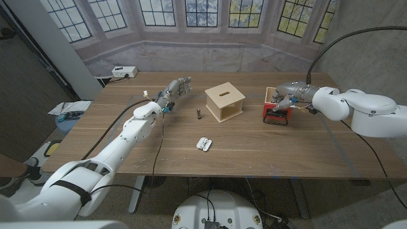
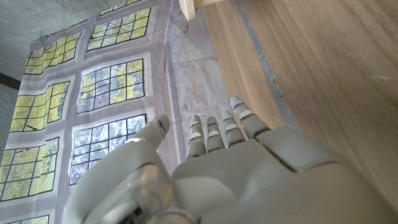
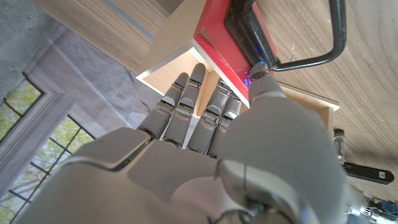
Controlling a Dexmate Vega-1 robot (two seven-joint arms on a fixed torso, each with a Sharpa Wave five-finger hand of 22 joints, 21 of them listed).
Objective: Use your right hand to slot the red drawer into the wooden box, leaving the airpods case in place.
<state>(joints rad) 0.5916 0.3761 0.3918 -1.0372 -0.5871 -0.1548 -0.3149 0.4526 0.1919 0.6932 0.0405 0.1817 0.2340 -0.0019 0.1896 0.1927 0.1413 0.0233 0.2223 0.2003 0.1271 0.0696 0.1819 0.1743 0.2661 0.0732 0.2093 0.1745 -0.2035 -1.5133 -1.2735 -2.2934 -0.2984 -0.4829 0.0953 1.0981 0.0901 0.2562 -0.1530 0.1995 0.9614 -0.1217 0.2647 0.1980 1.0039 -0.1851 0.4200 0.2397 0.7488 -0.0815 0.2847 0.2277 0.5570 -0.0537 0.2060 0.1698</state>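
Red drawer sits at bench right side; right hand wraps its front, fingers inside, thumb outside, likely readying the carry to wooden box. Airpods case untouched. Left hand open, empty.

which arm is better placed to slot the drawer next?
Right. The right robot hand is already at the red wooden drawer with the black handle, fingers reaching into it. The left robot hand hangs open to the left of the light wooden box.
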